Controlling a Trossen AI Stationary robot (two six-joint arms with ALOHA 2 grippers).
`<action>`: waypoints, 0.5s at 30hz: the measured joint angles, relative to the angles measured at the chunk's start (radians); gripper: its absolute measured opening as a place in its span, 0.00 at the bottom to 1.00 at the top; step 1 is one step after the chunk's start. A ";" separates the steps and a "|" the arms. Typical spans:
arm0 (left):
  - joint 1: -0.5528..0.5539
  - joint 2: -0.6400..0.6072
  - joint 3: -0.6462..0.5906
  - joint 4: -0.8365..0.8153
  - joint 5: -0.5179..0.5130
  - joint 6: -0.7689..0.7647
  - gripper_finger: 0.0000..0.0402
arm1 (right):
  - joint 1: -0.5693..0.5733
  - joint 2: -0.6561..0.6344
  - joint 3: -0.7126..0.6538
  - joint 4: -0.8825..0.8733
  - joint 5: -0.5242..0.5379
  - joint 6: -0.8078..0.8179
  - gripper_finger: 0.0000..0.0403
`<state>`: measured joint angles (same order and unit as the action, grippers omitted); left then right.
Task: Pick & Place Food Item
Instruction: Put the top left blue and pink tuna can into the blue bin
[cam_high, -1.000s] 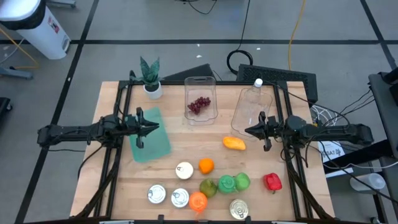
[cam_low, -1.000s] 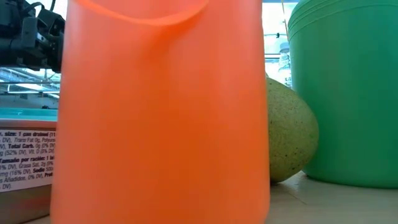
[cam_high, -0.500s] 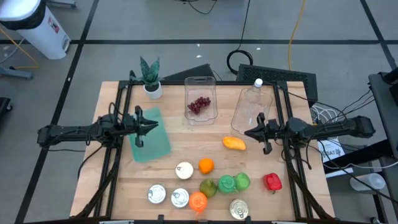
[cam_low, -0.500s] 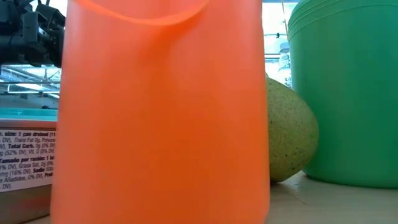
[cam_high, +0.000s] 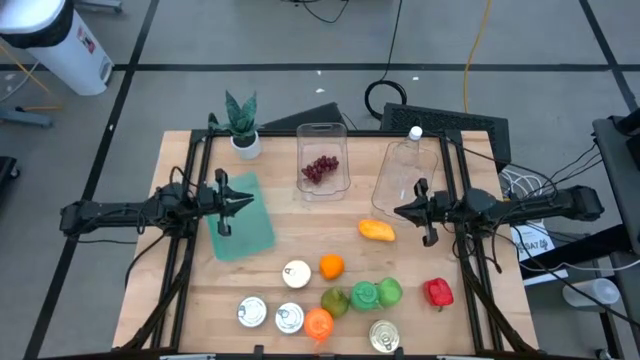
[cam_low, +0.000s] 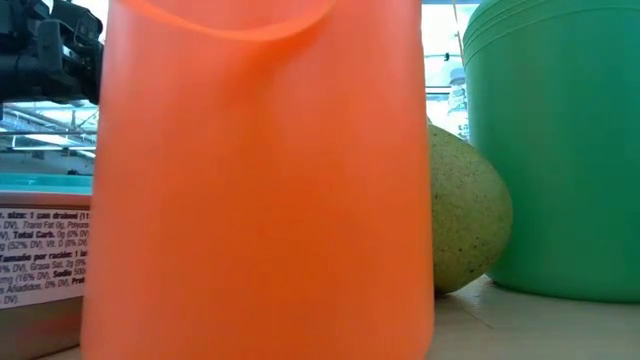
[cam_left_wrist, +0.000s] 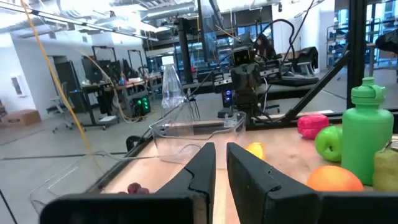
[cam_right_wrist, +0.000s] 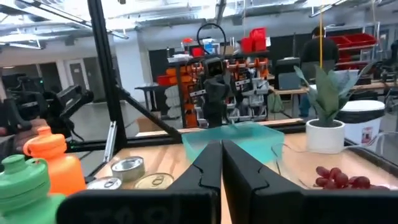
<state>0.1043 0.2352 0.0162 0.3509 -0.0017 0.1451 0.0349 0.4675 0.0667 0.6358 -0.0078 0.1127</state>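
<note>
Dark fingers of the right gripper (cam_high: 400, 211) are pressed together and hold nothing — it hangs over the wooden table (cam_high: 300, 245), just right of the yellow mango (cam_high: 376, 230). The left gripper (cam_high: 248, 202), likewise closed and empty, hovers above the teal lid (cam_high: 241, 228) on the table's left. Grapes (cam_high: 319, 168) lie in a clear container (cam_high: 323, 158) at the far side. No food is picked up yet — likely the approach step. Next, the jaws must spread before descending on an item.

Wooden table (cam_high: 180, 290) carries mango (cam_high: 376, 230), orange (cam_high: 331, 266), cans (cam_high: 268, 315), teal tray (cam_high: 241, 216)
</note>
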 joint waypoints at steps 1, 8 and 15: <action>0.000 0.000 0.000 -0.002 0.000 0.000 0.13 | 0.000 0.000 0.021 -0.030 -0.018 0.001 0.00; 0.000 0.000 0.000 -0.009 -0.008 0.000 0.13 | 0.027 0.040 0.345 -0.463 -0.090 -0.011 0.00; 0.000 0.000 0.000 -0.009 -0.028 -0.026 0.13 | 0.089 0.129 0.450 -0.539 -0.042 -0.076 0.00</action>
<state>0.1043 0.2354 0.0162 0.3415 -0.0297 0.1192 0.1237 0.5968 0.5163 0.0968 -0.0494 0.0370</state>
